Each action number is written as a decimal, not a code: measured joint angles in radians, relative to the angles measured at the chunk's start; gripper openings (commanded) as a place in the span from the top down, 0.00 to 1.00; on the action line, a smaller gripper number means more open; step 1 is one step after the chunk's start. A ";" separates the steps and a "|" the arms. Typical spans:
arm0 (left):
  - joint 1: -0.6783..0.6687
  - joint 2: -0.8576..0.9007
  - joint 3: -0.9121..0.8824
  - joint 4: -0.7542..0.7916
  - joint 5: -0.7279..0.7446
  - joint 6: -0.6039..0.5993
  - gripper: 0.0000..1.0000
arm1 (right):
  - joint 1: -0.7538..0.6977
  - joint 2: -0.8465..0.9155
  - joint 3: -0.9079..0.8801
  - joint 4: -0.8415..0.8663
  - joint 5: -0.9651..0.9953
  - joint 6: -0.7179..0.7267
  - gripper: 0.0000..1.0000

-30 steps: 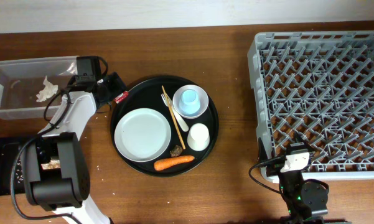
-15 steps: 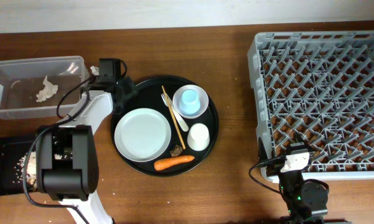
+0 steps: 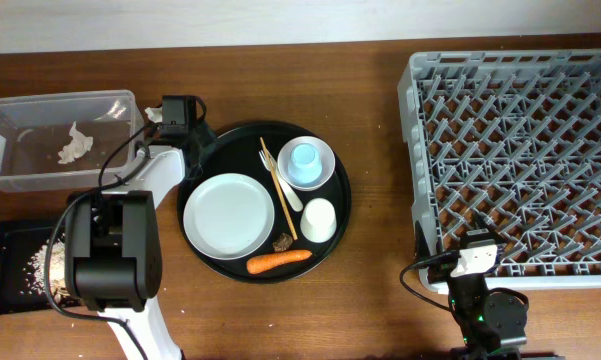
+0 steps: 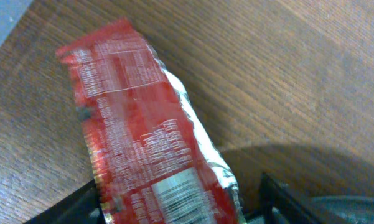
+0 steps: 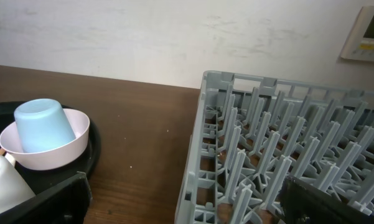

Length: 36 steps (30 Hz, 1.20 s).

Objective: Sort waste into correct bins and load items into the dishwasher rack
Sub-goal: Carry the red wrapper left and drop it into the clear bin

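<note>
My left gripper [image 3: 195, 138] hovers between the clear tub [image 3: 0, 150] and the round tray. In the left wrist view it [image 4: 177, 202] is closing on the red printed wrapper [image 4: 137, 130] over bare wood; the wrapper is hidden in the overhead view. White tissue [image 3: 75, 147] lies in the tub. Grainy scraps [image 3: 35, 270] lie in the black tray [image 3: 0, 245]. The plate [image 3: 229, 215], bowl [image 3: 322, 172] holding the blue cup [image 3: 302, 160], small white cup [image 3: 318, 220], sticks [image 3: 278, 185], carrot [image 3: 279, 262] and a brown scrap [image 3: 283, 242] sit on the round tray. My right gripper [image 5: 187, 202] is open and empty beside the grey rack [image 3: 520, 150].
The round black tray [image 3: 342, 200] lies mid-table. The right wrist view shows the rack's near corner [image 5: 205, 124], the blue cup [image 5: 43, 124] in the bowl [image 5: 50, 155] and the small cup [image 5: 3, 180]. The right arm [image 3: 485, 300] rests at the rack's front edge.
My left gripper has moved right, away from the tub's corner. The red wrapper seen at its tip a second ago no longer shows from overhead. The right arm has not moved.
</note>
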 measured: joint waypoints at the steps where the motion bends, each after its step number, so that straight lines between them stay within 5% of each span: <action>1: 0.000 0.001 0.000 0.014 -0.006 -0.006 0.29 | 0.000 0.000 0.000 0.000 0.000 0.000 0.01; 5: 0.000 0.001 0.000 0.015 -0.009 -0.008 0.53 | 0.000 0.000 0.000 0.000 0.000 0.000 0.01; 9: 0.000 0.001 0.000 0.038 -0.011 -0.009 0.99 | 0.000 0.000 0.000 0.000 0.000 0.000 0.01; 15: 0.000 -0.026 0.000 0.036 -0.013 -0.009 0.99 | 0.000 0.000 0.000 0.000 0.000 0.000 0.01; 22: -0.023 -0.408 0.002 -0.056 -0.014 0.015 0.99 | 0.000 0.000 0.000 0.000 0.000 0.000 0.01; 26: 0.110 -0.491 0.003 -0.135 -0.018 0.011 0.99 | 0.000 -0.001 0.000 0.000 0.000 0.000 0.01; 32: 0.388 -0.490 0.006 -0.267 -0.062 -0.149 0.99 | 0.000 -0.001 0.000 0.000 0.000 0.000 0.01; 36: 0.418 -0.387 0.006 -0.222 -0.061 -0.173 0.64 | 0.000 0.000 0.000 0.000 0.000 0.000 0.01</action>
